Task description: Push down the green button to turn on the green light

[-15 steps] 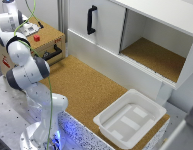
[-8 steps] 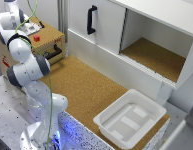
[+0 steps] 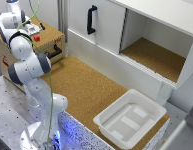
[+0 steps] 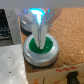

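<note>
**A:** Green is at the centre of the wrist view: a round green push button (image 4: 40, 46) in a pale grey collar, sitting on a cork-topped wooden box (image 3: 48, 42) at the far end of the cork-covered bench (image 3: 91, 90), toward the exterior view's left. Is the light on?

**B:** I can't say. A bluish-white glow shows above the fingers, but whether that's the task's lamp isn't clear.

**A:** And the pincer (image 4: 39, 36)?

**B:** Narrow. Its 2 slim metal fingertips (image 4: 37, 34) stand nearly together with nothing between them, the tips over the button's cap. Touching or just above, I can't tell from this angle.

**A:** So which way does the button lie from it?

**B:** Straight below, along the fingers' own long axis. My judgement is that the press needs only a vertical descent, no sideways shift, since the tips look centred on the cap.

**A:** The exterior view helps little; the white robot arm (image 3: 26, 70) reaches back over the box and the button itself is hidden behind the arm there.
</note>
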Controlling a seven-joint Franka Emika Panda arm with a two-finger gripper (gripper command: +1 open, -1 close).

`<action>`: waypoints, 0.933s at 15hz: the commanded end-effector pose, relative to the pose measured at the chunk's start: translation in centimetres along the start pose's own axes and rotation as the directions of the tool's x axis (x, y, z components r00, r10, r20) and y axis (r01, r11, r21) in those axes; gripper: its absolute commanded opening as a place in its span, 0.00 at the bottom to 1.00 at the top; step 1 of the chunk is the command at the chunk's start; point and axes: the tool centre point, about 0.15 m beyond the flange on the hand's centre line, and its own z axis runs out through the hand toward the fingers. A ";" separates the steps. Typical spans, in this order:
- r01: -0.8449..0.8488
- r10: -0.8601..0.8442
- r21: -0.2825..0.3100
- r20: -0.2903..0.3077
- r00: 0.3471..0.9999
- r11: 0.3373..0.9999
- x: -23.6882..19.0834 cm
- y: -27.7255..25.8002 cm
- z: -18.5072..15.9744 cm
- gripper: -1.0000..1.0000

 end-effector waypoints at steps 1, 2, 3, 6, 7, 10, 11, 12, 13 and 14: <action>-0.016 0.016 -0.008 0.101 0.995 1.000 2.5 -0.1 2.7 0.00; -0.017 0.019 -0.018 0.097 0.995 1.000 2.2 -0.1 2.2 0.00; -0.024 0.026 -0.033 0.075 0.997 0.999 2.0 0.0 0.9 0.00; -0.040 0.041 -0.073 0.020 0.999 0.997 1.1 0.4 -3.3 0.00; -0.057 0.058 -0.089 0.004 0.998 0.994 0.8 1.0 -4.5 0.00; -0.149 0.143 -0.123 -0.060 0.988 0.981 -0.2 3.1 -7.6 0.00; -0.182 0.175 -0.118 -0.064 0.982 0.976 -0.7 3.7 -7.5 0.00; -0.202 0.195 -0.122 -0.061 0.979 0.972 -1.0 4.0 -7.4 1.00; -0.228 0.222 -0.113 -0.060 0.973 0.967 -1.5 4.3 -7.0 1.00; -0.232 0.227 -0.110 -0.051 0.972 0.967 -1.9 4.4 -6.5 1.00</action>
